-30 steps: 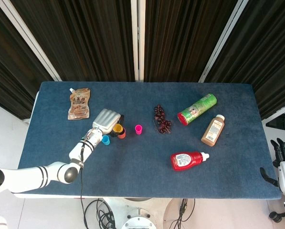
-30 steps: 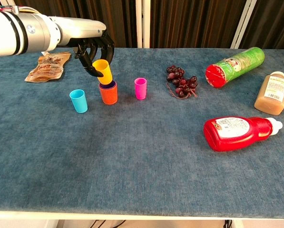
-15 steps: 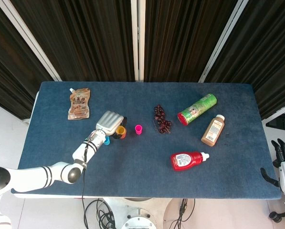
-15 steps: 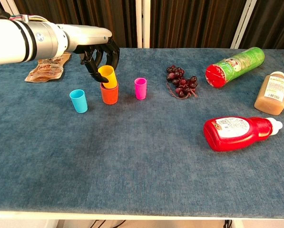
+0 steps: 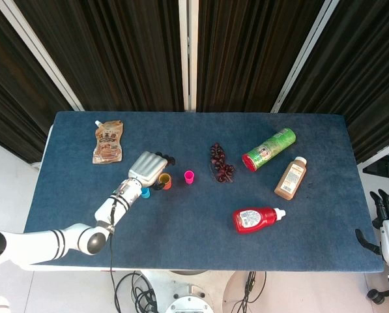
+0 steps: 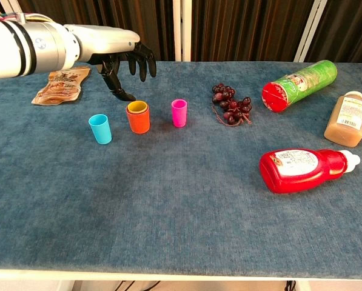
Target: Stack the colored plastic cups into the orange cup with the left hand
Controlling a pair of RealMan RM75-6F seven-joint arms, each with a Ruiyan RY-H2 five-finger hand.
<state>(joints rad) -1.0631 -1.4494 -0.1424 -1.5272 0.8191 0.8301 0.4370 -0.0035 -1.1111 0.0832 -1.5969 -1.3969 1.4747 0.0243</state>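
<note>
Sitting nested in the orange cup [image 6: 138, 121], the yellow cup [image 6: 137, 107] lies just below the left hand's [image 6: 125, 59] spread, empty fingers [image 6: 145, 62].

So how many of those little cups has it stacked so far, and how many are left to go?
Done: a yellow cup sits nested in the orange cup. In hand: nothing; the left robot hand hangs open above the stack. Left: the blue cup and pink cup stand loose on either side.

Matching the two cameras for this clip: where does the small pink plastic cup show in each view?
Head view: small pink plastic cup left of centre, right of the orange cup stack.
Chest view: same cup upper left of centre.
Shared landmark: dark grape bunch to its right.
</note>
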